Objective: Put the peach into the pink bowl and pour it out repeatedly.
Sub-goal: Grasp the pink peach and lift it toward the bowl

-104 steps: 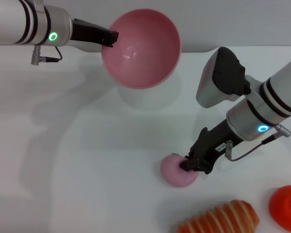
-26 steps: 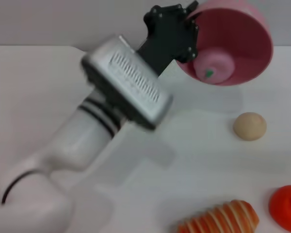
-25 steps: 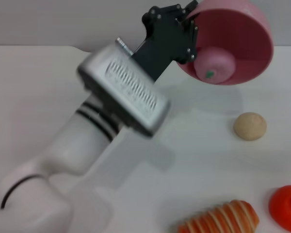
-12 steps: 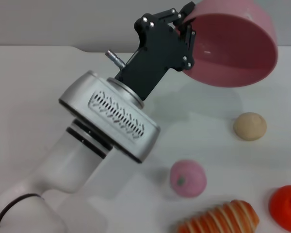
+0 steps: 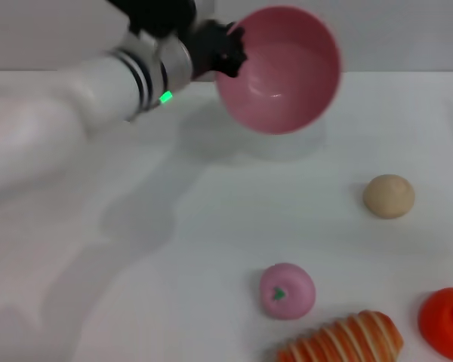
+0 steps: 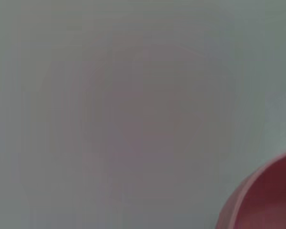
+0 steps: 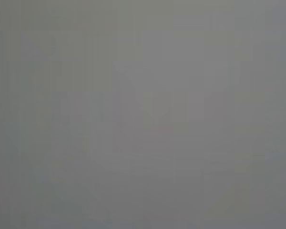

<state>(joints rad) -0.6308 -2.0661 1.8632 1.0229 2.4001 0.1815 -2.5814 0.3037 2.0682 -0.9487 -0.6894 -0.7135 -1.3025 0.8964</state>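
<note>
My left gripper [image 5: 228,51] is shut on the rim of the pink bowl [image 5: 281,69], holding it in the air above the back of the table with its opening tipped toward me. Nothing lies in the bowl. Part of the bowl's rim [image 6: 257,200] shows in the left wrist view. The peach [image 5: 286,290], pink with a green mark, lies on the table near the front, well apart from the bowl. My right gripper is out of view.
A tan ball [image 5: 389,196] rests at the right. An orange-and-white striped item [image 5: 343,339] lies at the front edge just beside the peach, and an orange-red object [image 5: 447,320] sits at the front right corner. The right wrist view shows only a plain grey surface.
The bowl tipped and the peach fell out of it onto the table near the front. The left arm then swung back to the left and turned the bowl to face me.
</note>
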